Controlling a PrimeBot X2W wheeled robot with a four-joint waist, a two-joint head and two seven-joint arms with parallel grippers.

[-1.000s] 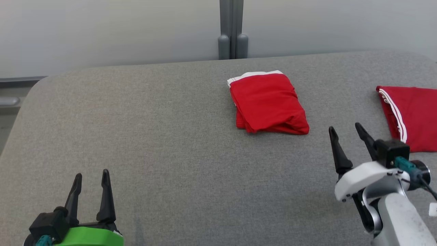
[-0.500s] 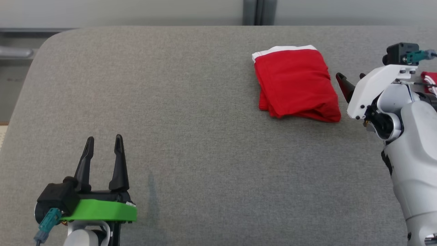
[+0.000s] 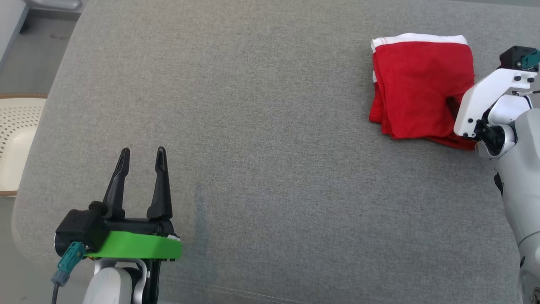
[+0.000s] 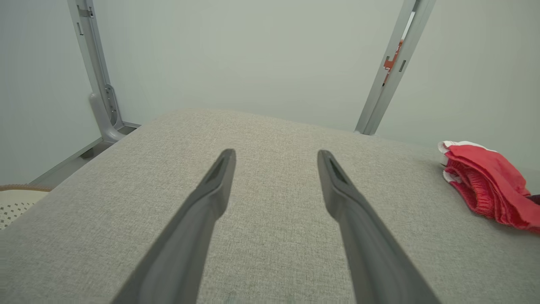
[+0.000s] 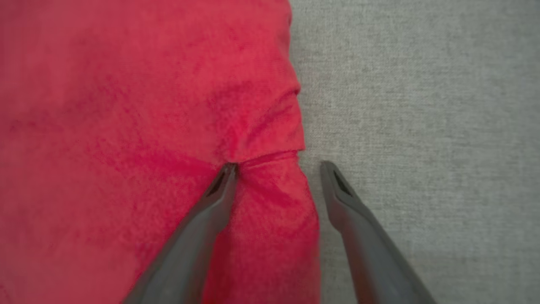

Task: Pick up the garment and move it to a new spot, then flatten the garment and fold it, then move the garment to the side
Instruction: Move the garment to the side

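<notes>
The garment [image 3: 417, 84] is a folded red cloth with a white band, lying at the far right of the grey padded table [image 3: 270, 126]. My right gripper [image 5: 278, 169] is open and pressed down on the garment's [image 5: 126, 105] right edge: one finger dents the cloth, the other rests on the table beside it, a fold between them. In the head view the white wrist hides one of its fingertips. My left gripper [image 3: 141, 152] hovers open and empty over the table's near left. The left wrist view shows the garment [image 4: 489, 181] far to the right of its fingers [image 4: 276, 154].
A pale perforated basket [image 3: 17, 139] stands on the floor past the table's left edge. Grey wall panels with metal posts [image 4: 388, 67] rise behind the table. Bare grey padding stretches between the two grippers.
The head camera has tilted down and shifted, so the wall and the second red cloth have left the picture. My right gripper has come down from beside the garment onto its right edge, still open.
</notes>
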